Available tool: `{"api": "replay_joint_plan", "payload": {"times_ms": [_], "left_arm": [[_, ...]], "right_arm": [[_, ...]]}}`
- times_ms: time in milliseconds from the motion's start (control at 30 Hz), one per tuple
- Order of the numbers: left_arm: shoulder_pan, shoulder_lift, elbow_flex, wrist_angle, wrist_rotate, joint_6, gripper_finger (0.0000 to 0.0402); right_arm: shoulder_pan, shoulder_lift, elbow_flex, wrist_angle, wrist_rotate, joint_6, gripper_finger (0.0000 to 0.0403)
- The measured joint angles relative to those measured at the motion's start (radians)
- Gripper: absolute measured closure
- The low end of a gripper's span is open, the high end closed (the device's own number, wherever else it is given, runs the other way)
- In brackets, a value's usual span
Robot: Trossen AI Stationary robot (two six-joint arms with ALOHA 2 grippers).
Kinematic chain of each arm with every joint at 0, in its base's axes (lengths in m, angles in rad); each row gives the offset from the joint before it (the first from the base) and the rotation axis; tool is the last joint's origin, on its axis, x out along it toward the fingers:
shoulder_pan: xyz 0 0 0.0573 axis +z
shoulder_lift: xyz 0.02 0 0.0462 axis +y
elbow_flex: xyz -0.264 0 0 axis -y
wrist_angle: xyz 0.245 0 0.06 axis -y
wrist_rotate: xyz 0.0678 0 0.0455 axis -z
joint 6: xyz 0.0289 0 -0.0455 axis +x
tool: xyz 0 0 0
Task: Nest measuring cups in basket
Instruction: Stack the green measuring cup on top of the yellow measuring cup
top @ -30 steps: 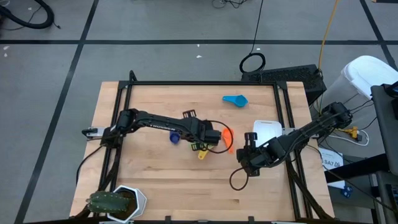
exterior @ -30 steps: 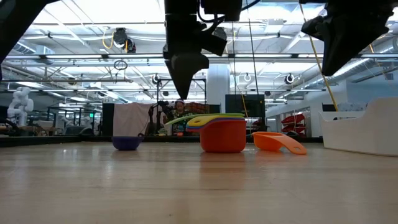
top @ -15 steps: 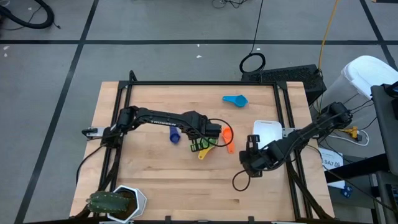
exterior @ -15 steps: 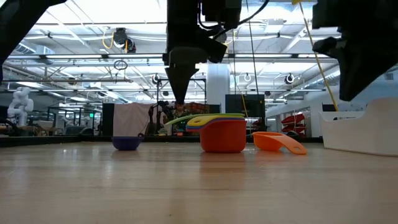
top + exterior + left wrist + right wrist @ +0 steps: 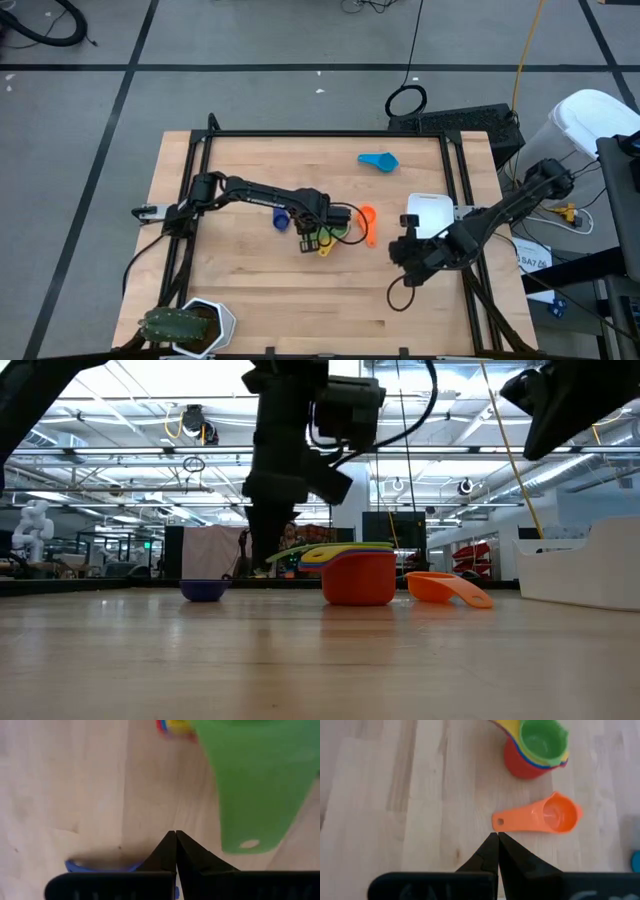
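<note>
Now the left gripper (image 5: 312, 238) hangs low over the middle of the table (image 5: 240, 290), its fingers pressed together with nothing between them, just beside the stacked cups (image 5: 357, 572): a red cup at the bottom, with blue, yellow and green nested inside. Left of it sits the dark blue cup (image 5: 281, 219); right of the stack lies the orange cup (image 5: 367, 222). A light blue cup (image 5: 378, 160) rests far off. The right gripper (image 5: 408, 250), also closed and empty, hovers beside the white basket (image 5: 428, 212) at the right edge.
</note>
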Motion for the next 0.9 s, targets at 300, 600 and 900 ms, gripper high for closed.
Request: {"api": "replay_joint_plan", "payload": {"times_ms": [300,600,900], "left_arm": [[-0.04,-0.001,0.037,0.02,0.18,0.036,0.0395],[-0.034,-0.001,0.04,0.024,0.059,0.048,0.0393],[-0.041,-0.001,0.041,0.126,0.252,0.079,0.039]], "right_arm": [[-0.005,-0.024,0.0,0.0,0.003,-0.021,0.0403],[-0.005,-0.023,0.0,0.0,0.023,-0.025,0.0403],[-0.005,-0.023,0.0,-0.001,0.023,-0.024,0.0403]]}}
